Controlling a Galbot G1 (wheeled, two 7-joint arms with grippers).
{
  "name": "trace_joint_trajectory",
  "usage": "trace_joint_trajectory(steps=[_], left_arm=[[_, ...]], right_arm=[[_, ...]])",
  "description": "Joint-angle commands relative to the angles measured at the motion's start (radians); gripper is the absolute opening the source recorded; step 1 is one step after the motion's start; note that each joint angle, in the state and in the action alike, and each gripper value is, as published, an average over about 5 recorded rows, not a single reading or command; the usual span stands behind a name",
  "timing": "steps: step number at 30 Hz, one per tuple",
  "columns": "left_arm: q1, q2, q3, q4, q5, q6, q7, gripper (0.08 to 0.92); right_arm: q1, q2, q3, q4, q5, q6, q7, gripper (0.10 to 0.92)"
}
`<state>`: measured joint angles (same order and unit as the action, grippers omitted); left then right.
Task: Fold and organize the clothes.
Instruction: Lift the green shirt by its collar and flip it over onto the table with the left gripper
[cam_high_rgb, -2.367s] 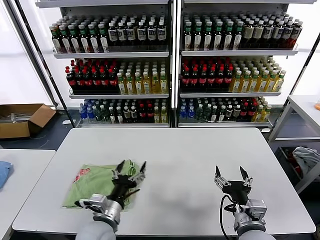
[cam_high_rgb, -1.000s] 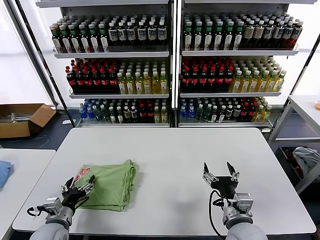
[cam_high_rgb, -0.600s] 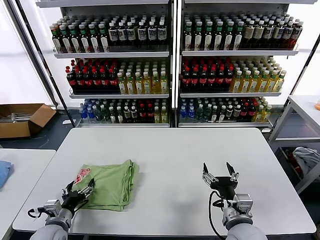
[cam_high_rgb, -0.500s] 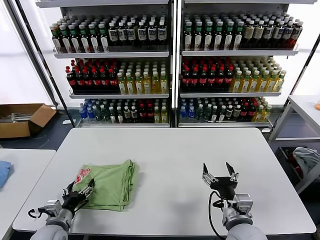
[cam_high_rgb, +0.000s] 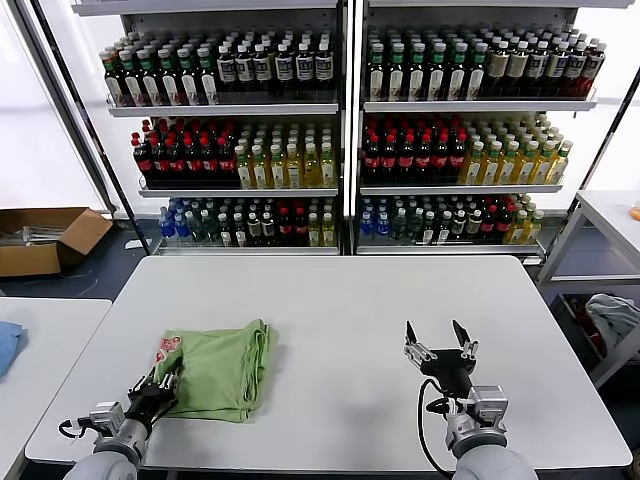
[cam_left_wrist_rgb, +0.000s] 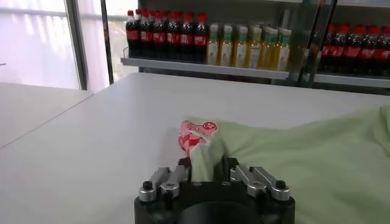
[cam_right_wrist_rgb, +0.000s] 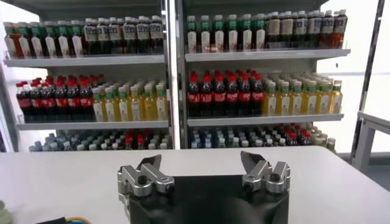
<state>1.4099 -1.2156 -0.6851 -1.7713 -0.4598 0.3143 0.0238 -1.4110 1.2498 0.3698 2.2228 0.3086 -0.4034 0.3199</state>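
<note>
Green polo shirt (cam_high_rgb: 220, 368) pinched at its near left corner.

Nearest, at the table's (cam_high_rgb: 340, 300) front edge: left gripper (cam_high_rgb: 160, 388), fingers drawn in on a fold of the shirt's corner, fabric bunched between them beside the red-and-white print (cam_left_wrist_rgb: 196, 134). Folded, flat on the white table's left half, reaching away from that grip. Right gripper (cam_high_rgb: 439, 345) well apart on the near right, over bare tabletop, fingers spread wide, holding nothing. Beyond the table, shelves of bottles (cam_high_rgb: 350, 130); cardboard box (cam_high_rgb: 45, 238) on the floor, far left.
</note>
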Motion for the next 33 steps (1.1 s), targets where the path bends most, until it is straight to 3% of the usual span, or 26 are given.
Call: trace_joint_trajectory(steps=[1, 7, 14, 18, 21, 25, 33], left_arm=[[0.001, 0.012, -0.033, 0.027, 0.004, -0.002, -0.004, 0.289], [0.010, 0.132, -0.190, 0.026, -0.002, -0.027, -0.008, 0.145], [-0.003, 0.373, -0.410, 0.095, -0.009, -0.050, 0.001, 0.135], [-0.021, 0.431, -0.433, 0.064, 0.002, -0.043, -0.001, 0.135], [-0.018, 0.393, -0.382, -0.027, 0.024, -0.029, -0.003, 0.135], [-0.002, 0.285, -0.225, -0.146, 0.081, -0.015, -0.009, 0.135], [-0.021, 0.039, 0.273, -0.397, 0.149, 0.046, -0.097, 0.135]], right_arm=[[0.001, -0.002, 0.002, 0.001, 0.000, 0.000, 0.002, 0.823], [0.011, -0.008, 0.000, -0.005, 0.004, 0.001, 0.004, 0.823], [0.032, -0.002, -0.015, -0.013, 0.007, -0.002, 0.007, 0.823], [0.032, 0.002, -0.017, -0.014, 0.007, -0.003, 0.009, 0.823], [0.024, 0.004, -0.011, -0.011, 0.007, -0.002, 0.011, 0.823], [0.002, 0.005, 0.005, -0.002, 0.006, 0.001, 0.013, 0.823], [-0.068, 0.019, 0.059, 0.015, -0.006, 0.012, 0.013, 0.823]])
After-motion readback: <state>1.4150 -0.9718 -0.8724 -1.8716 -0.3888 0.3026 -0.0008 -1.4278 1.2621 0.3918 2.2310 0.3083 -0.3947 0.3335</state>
